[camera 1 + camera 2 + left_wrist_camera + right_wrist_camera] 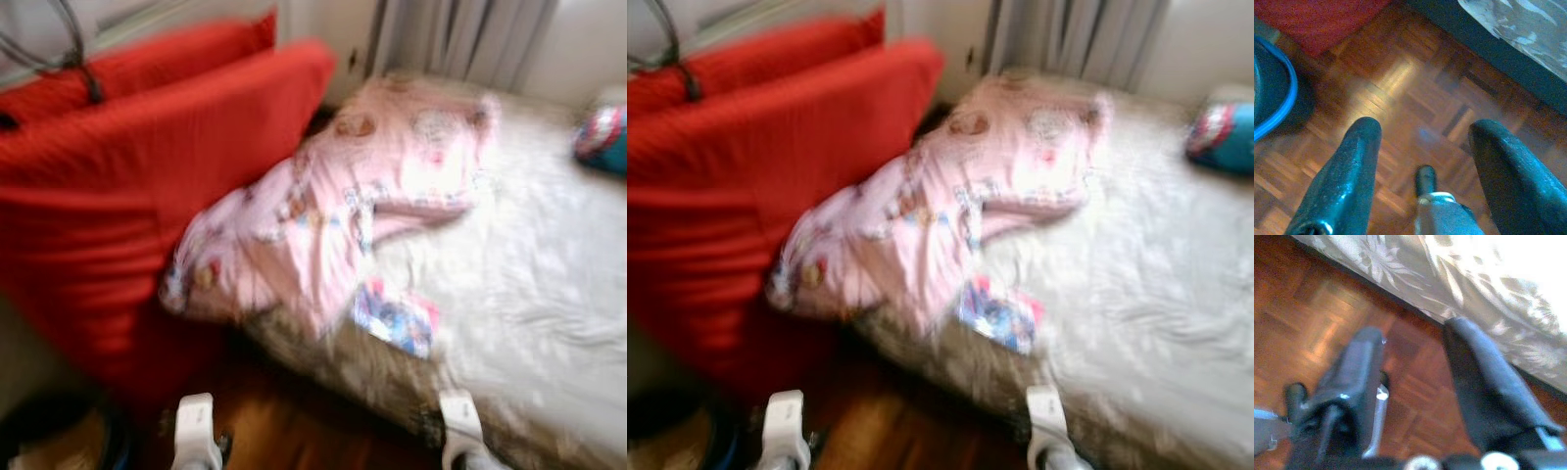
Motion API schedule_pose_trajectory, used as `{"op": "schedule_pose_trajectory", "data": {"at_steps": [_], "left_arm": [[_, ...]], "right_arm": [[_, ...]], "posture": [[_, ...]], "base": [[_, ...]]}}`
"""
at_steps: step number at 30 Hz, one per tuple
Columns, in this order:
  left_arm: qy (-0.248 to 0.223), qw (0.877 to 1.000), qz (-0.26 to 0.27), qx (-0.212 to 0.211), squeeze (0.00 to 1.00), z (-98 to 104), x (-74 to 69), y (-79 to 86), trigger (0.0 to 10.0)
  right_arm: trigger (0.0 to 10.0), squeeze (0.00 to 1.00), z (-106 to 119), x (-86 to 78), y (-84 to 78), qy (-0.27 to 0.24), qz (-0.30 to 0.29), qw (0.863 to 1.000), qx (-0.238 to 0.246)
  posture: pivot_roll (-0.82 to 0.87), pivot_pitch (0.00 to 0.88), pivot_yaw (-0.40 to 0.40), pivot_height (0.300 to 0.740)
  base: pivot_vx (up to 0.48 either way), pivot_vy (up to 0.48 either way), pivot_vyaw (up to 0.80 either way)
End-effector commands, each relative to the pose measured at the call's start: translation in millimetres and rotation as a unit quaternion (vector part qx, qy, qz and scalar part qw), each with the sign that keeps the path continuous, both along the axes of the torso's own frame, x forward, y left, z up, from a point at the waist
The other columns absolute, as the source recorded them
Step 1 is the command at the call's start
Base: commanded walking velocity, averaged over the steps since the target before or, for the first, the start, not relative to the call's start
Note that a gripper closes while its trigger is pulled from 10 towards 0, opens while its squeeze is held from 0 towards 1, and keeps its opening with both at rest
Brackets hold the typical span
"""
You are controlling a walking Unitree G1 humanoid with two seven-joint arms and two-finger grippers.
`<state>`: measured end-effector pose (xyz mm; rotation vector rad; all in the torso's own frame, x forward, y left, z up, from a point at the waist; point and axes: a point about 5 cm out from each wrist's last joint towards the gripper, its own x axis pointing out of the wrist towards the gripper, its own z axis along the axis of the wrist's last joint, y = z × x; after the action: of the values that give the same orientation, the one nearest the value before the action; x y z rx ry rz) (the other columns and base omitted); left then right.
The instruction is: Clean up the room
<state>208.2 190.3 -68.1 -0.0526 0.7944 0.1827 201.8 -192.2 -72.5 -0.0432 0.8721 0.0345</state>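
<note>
We read no writing through the blur, pink patterned blanket [333,211] well ahead of our grippers, long axis slanting from red cushion [127,196] up across white bed [529,284], left gripper [1420,161] and right gripper [1415,382] both spread wide, empty, over parquet floor [1400,83].

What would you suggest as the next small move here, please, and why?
Probably raise the right gripper toward the pink garment crumpled on the bed. Both it and the left gripper are open, empty and low over the wooden floor, while the garment lies loose between the red cushion and the white cover, with its near edge hanging toward the robot.
</note>
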Motion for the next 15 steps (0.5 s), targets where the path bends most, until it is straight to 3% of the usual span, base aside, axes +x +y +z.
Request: {"op": "schedule_pose_trajectory", "data": {"at_steps": [1, 6, 15], "left_arm": [[0.084, 0.996, 0.019, 0.001, 0.00, -14.4, -65.9, 73.0, 10.0], [0.084, 0.996, 0.020, 0.001, 0.00, -14.2, -65.5, 73.0, 10.0], [0.080, 0.996, 0.025, 0.002, 0.00, -13.5, -64.5, 74.2, 10.0]], "right_arm": [[10.0, 0.00, 4.8, 11.1, 5.2, -0.003, -0.070, 0.994, 0.089], [10.0, 0.00, 5.1, 11.6, 5.0, -0.004, -0.070, 0.994, 0.089], [10.0, 0.00, 5.9, 13.0, 6.1, -0.011, -0.078, 0.993, 0.093]], "posture": [[-0.10, 0.000, -0.012, 0.740], [-0.10, 0.000, -0.014, 0.740], [-0.10, 0.000, -0.005, 0.740]], "base": [[0.311, 0.000, 0.00], [0.313, 0.000, 0.00], [0.000, 0.000, 0.00]]}}
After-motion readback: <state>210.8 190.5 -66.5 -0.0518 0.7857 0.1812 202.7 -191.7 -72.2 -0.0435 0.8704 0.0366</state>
